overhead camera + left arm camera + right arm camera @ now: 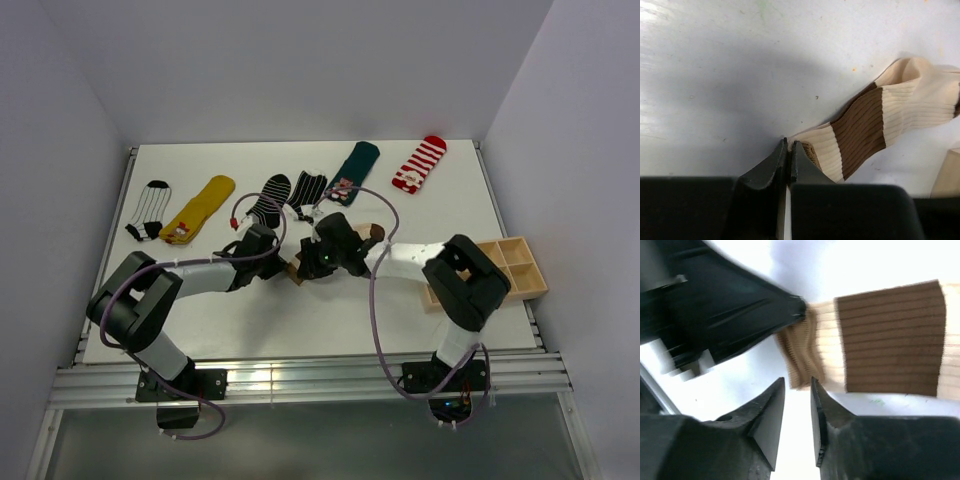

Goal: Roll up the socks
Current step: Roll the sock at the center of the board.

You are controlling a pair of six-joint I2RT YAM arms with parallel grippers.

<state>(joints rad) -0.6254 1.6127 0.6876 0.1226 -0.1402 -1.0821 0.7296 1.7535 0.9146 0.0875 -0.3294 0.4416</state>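
Note:
A cream sock with brown bands (865, 125) lies flat on the white table; in the top view it is mostly hidden under both wrists, with only its tan cuff and a cream stretch with a brown end (374, 234) showing. My left gripper (789, 142) is shut, pinching the edge of the sock's tan cuff between its fingertips. In the right wrist view the left gripper's fingers (765, 305) touch the bunched cuff of the sock (890, 340). My right gripper (797, 382) stands slightly open just short of the cuff, with nothing between its fingers. The two grippers meet near the table's middle (300, 265).
Several other socks lie in a row at the back: a black-and-white striped one (150, 208), a yellow one (203, 207), a second striped one (270, 198), a black one (308, 188), a teal one (355, 165) and a red-and-white one (420, 163). A wooden compartment tray (500, 268) sits at the right edge.

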